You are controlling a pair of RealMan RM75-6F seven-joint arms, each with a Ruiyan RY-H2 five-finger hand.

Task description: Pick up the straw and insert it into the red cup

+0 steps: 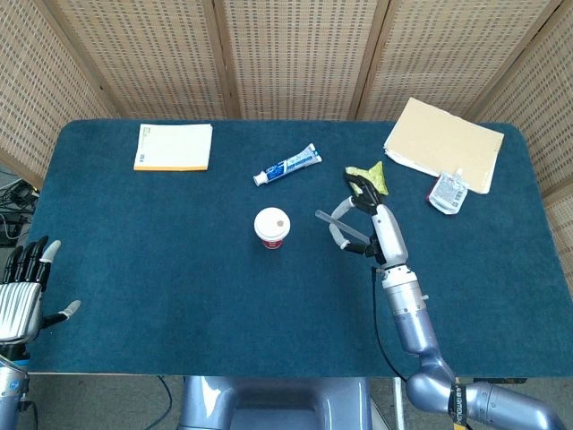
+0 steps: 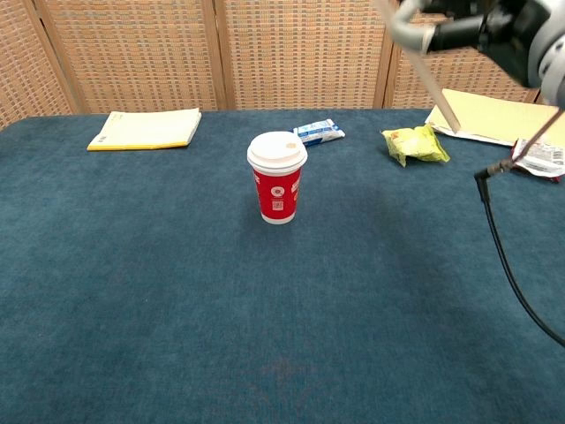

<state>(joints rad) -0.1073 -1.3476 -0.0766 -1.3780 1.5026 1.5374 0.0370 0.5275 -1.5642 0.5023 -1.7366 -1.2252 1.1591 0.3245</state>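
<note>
The red cup (image 1: pixel 270 227) (image 2: pixel 277 177) with a white lid stands upright near the middle of the blue table. My right hand (image 1: pixel 363 220) (image 2: pixel 459 26) is raised well above the table, to the right of the cup. It pinches the pale straw (image 1: pixel 341 227) (image 2: pixel 431 81), which slants down out of the hand. In the chest view the hand is cut off by the top edge. My left hand (image 1: pixel 21 292) hangs off the table's near left corner, fingers spread, holding nothing.
A yellow-edged notepad (image 1: pixel 174 146) lies at the back left. A toothpaste tube (image 1: pixel 287 165) and a green snack bag (image 2: pixel 414 143) lie behind the cup. A tan folder (image 1: pixel 445 142) and a small pouch (image 1: pixel 448 191) sit at the back right. A cable (image 2: pixel 508 256) hangs below my right arm.
</note>
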